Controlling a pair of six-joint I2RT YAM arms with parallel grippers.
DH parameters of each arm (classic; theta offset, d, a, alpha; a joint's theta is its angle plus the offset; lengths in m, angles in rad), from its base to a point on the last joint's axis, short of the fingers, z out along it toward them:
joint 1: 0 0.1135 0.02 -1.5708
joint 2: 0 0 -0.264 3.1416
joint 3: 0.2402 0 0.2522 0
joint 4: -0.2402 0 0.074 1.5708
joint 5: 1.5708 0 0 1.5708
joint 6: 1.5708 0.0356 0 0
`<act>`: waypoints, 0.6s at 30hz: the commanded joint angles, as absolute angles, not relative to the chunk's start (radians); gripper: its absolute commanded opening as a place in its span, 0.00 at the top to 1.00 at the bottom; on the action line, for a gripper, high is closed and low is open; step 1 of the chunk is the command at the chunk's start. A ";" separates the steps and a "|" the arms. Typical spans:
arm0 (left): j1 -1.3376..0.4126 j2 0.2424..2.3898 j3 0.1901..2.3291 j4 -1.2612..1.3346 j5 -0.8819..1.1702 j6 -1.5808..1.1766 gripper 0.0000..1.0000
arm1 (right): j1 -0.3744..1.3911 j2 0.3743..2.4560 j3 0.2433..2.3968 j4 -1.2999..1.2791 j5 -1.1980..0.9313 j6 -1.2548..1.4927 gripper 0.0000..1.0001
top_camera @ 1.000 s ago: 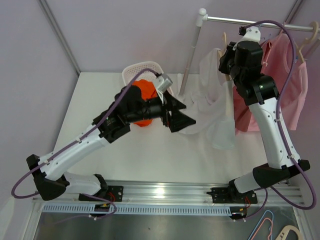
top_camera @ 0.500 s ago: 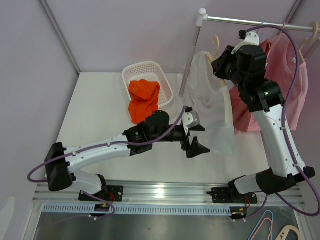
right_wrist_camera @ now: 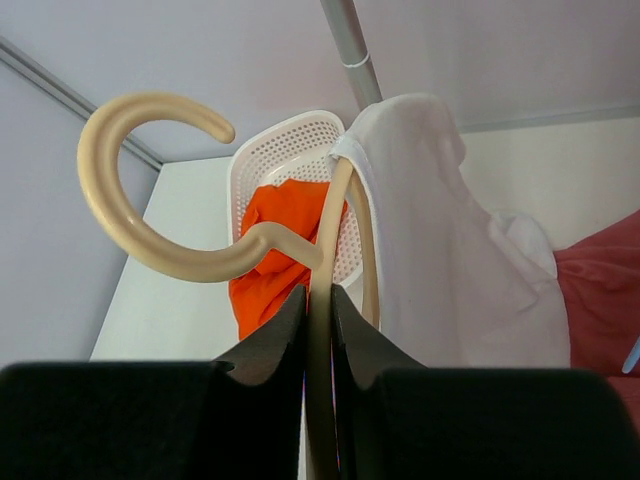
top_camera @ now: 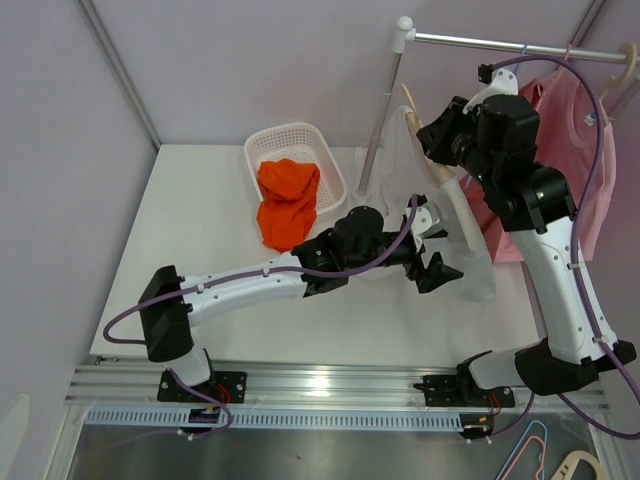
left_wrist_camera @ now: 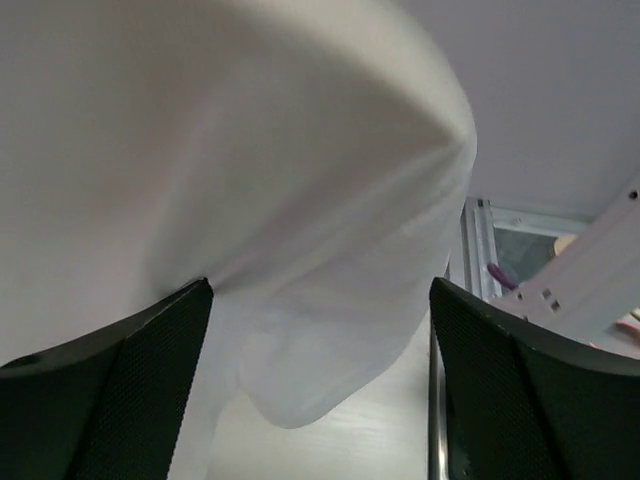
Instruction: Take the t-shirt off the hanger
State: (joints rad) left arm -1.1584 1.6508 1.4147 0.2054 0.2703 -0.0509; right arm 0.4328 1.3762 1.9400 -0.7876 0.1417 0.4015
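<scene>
White table (top_camera: 200, 200), lilac walls (top_camera: 250, 60) — right gripper (right_wrist_camera: 320, 300) clenched on the hanger (right_wrist_camera: 255, 243), left gripper (left_wrist_camera: 320, 290) spread open at the t-shirt (left_wrist_camera: 250, 150).

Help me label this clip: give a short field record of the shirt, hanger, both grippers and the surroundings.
white t-shirt: draped over one arm of the hanger, not yet off
hanger: cream; its hook circles nothing, so it looks free of the rail
right gripper: shut on the hanger's neck
left gripper: open, at the shirt's lower part; fabric in front of its spread fingers, not pinched
basket: holds an orange garment that spills over the rim
rail: a pink shirt hangs from it
</scene>
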 commanded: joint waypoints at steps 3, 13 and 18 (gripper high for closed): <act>-1.175 1.692 1.545 0.221 0.222 -0.018 0.29 | 0.442 1.338 1.976 -0.759 0.106 0.434 1.00; -1.210 1.641 1.483 0.192 0.147 -0.003 0.99 | 0.440 1.348 1.964 -0.729 0.095 0.454 1.00; -1.239 1.550 1.376 0.213 0.138 -0.002 0.99 | 0.440 1.358 1.968 -0.710 0.115 0.451 1.00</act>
State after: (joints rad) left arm -1.2133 1.6402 1.4204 0.1932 0.1505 -0.0174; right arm 0.4351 1.3739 1.9400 -0.7914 0.1116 0.4385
